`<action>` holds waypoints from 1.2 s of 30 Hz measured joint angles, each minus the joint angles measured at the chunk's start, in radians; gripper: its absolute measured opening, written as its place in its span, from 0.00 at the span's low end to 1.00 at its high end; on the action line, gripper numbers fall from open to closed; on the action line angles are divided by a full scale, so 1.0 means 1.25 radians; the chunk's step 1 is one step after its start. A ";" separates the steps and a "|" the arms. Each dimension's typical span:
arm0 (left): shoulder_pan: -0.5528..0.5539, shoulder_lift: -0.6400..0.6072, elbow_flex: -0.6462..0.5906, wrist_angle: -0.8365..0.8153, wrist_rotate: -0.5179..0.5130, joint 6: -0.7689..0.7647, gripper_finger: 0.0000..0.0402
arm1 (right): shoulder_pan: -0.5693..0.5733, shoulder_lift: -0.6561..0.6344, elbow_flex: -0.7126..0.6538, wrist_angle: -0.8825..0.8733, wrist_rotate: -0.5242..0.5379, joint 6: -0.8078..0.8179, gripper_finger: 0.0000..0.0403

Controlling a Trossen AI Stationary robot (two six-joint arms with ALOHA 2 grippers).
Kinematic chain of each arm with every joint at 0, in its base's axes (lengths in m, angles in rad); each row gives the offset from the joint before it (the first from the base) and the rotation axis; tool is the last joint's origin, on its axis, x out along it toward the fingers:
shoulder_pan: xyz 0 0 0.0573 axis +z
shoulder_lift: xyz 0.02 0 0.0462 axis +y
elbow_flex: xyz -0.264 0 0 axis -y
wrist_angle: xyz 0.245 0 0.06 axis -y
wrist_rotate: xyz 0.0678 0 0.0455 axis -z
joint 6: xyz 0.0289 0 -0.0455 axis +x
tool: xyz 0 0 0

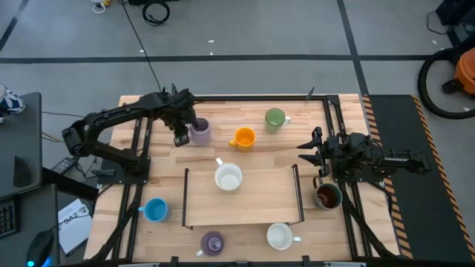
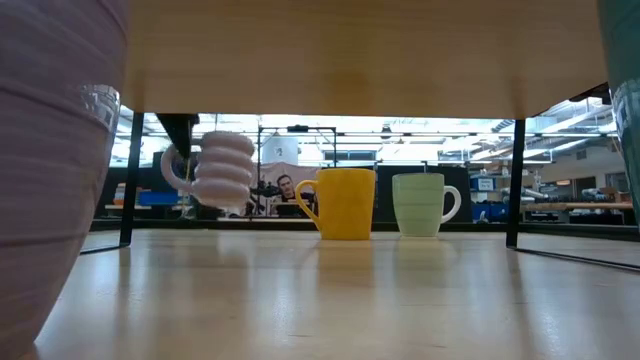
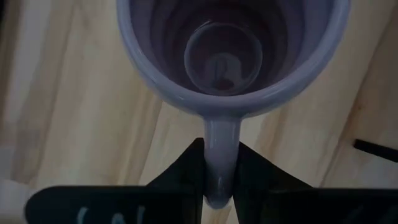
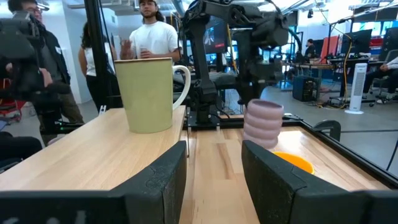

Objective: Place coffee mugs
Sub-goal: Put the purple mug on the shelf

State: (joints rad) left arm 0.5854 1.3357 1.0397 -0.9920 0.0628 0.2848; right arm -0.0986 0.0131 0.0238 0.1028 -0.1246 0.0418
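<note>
**Left tool lifting a ribbed lavender mug by its handle**

Seen from above, the left tool (image 1: 180, 133) is clenched on the handle of a lavender mug (image 1: 200, 131) at the far left part of the pale, straight-grained wooden desk (image 1: 256, 159). From desk height that mug shows a stacked, ribbed wall and hangs clear of the wood — slightly tilted, handle toward the dark finger. The left wrist camera looks straight into its glossy round bowl (image 3: 227, 53), the smooth handle pinched between the two dark fingers (image 3: 183, 177).

Just beside it stands the orange mug (image 1: 243, 138), plain-walled and straight-sided; farther right, near the desk's far edge, the green mug (image 1: 275, 118), faintly banded, handle to the right. Both stand upright and apart.

A low raised platform (image 1: 252, 211) — thin wooden board on black metal legs — occupies the desk's middle. A pale olive-green mug (image 1: 228, 178) sits at its far edge. A light blue mug (image 1: 155, 211) stands on the desk to the platform's left; a second lavender mug (image 1: 213, 242) and another green mug (image 1: 280, 236) stand along the near edge.

The right tool (image 1: 315, 147) waits at the desk's right side, its fingers spread and holding nothing. The dark brown mug (image 1: 327, 196), glossy inside, stands on the desk next to that arm.

People stand in the room beyond the desk.
</note>
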 joint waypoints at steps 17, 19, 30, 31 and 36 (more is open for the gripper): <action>-0.073 -0.059 0.306 -0.316 0.006 0.127 0.14 | 0.000 0.000 0.000 0.000 0.000 0.000 0.40; -0.089 -0.059 0.336 -0.343 0.007 0.150 0.14 | 0.000 0.000 0.000 0.000 0.000 0.000 0.40; -0.217 -0.059 0.400 -0.405 0.075 0.229 0.14 | 0.000 0.000 0.000 0.000 0.000 0.000 0.40; -0.231 -0.059 0.400 -0.410 0.073 0.228 0.14 | 0.000 0.000 0.000 0.000 0.000 0.000 0.40; -0.305 -0.059 0.400 -0.409 0.073 0.227 0.14 | 0.000 0.000 0.000 0.000 0.000 0.000 0.40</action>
State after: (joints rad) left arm 0.2045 1.2621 1.5398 -1.5036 0.1543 0.5682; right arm -0.0986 0.0132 0.0238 0.1028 -0.1249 0.0420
